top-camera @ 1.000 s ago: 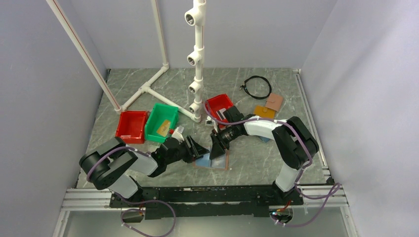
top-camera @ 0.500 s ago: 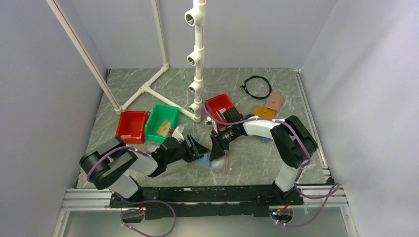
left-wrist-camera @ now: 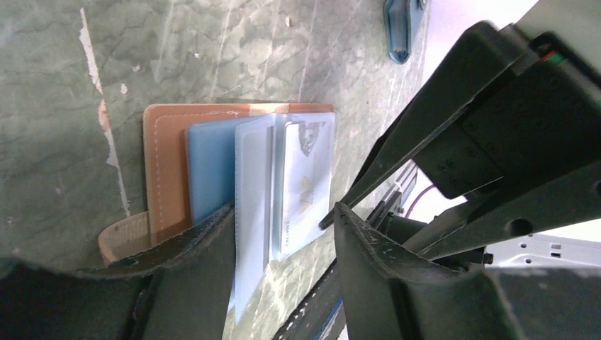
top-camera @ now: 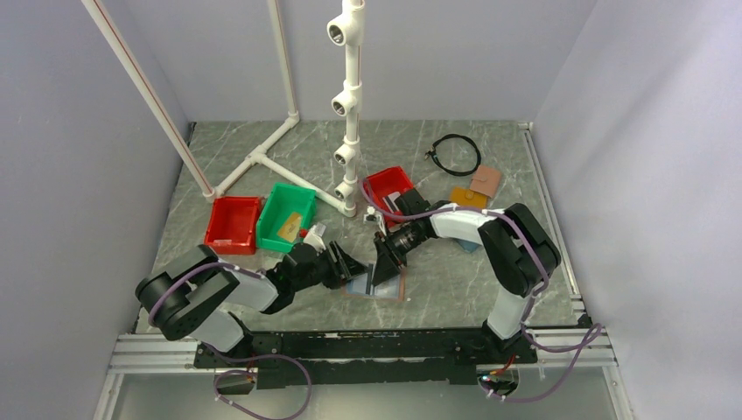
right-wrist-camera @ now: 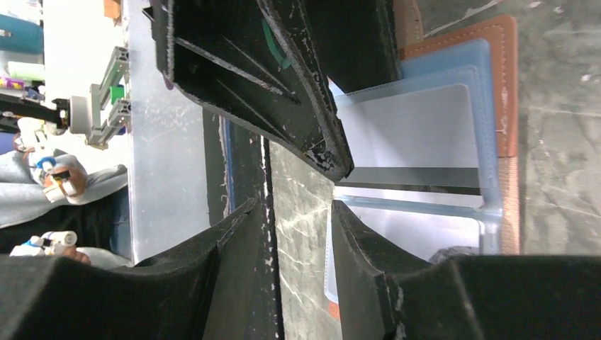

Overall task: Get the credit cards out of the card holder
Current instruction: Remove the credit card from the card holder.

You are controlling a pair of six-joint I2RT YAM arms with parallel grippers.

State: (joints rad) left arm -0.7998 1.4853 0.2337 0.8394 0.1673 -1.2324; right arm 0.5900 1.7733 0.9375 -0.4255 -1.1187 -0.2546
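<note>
Left gripper (left-wrist-camera: 283,212): jaws apart, straddling the free edge of a clear sleeve (left-wrist-camera: 253,184). We cannot tell whether either finger touches it.

Right gripper (right-wrist-camera: 294,205): jaws apart too, the gap showing table and the edge of a clear sleeve. It faces the left one across the holder, tips near each other.

Card holder (top-camera: 394,289) lies open and flat, just below centre of the top view. It is pinkish-tan stitched leather with light blue lining (left-wrist-camera: 209,163) and a snap tab (left-wrist-camera: 124,237). A grey-white card (right-wrist-camera: 418,127) with a dark stripe lies at the sleeve.

Green bin (top-camera: 286,216), left of centre: one gold-tan flat piece (top-camera: 290,226).

Red bin (top-camera: 388,186), above the grippers: light and dark flat items, too small to name.

Second red bin (top-camera: 233,224) touches the green one's left side.
</note>
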